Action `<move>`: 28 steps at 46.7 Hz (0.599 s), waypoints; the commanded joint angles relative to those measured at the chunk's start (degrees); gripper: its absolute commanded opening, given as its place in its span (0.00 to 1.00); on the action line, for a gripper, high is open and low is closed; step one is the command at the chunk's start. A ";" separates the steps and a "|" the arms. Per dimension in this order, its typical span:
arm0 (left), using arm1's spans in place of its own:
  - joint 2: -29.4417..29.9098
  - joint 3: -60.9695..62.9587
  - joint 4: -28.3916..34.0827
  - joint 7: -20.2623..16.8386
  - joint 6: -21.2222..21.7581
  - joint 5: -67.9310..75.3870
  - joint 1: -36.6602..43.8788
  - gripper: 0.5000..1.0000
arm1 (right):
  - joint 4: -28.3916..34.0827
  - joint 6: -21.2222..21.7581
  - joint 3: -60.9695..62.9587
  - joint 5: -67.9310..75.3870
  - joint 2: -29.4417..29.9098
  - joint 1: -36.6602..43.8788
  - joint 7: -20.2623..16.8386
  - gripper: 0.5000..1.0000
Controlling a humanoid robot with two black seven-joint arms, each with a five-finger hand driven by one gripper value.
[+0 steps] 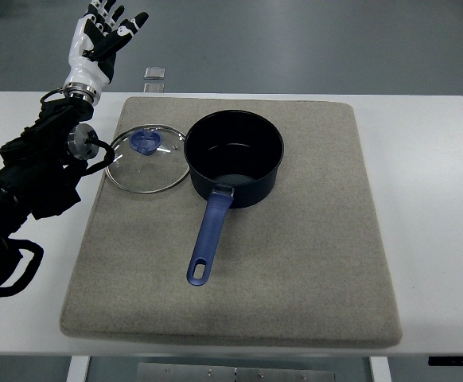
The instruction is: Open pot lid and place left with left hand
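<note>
White desk [430, 199] spans the view; a grey mat [311, 270] covers most of its middle. Dark pot [234, 157] stands on the mat's upper centre, uncovered, blue handle [209, 239] running toward the near edge. Glass lid [149, 159] with blue knob lies flat on the mat just left of the pot, rim touching or nearly touching the pot wall. Left arm enters from the left edge, dark links beside the mat. Left hand [100, 40] raised beyond the desk's far-left corner, fingers spread wide, holding nothing, well apart from the lid. Small grey object [154, 73] sits past the desk's far edge.
</note>
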 commanded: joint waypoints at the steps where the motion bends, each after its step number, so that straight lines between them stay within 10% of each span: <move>1: -0.07 -0.27 -0.09 0.00 0.00 -0.02 -0.09 0.95 | 0.04 0.01 0.00 0.00 0.00 0.00 0.00 0.83; 28: -2.88 -0.53 -0.62 0.00 3.96 -0.02 -0.70 0.95 | -0.05 0.01 0.00 0.00 0.00 0.00 0.00 0.83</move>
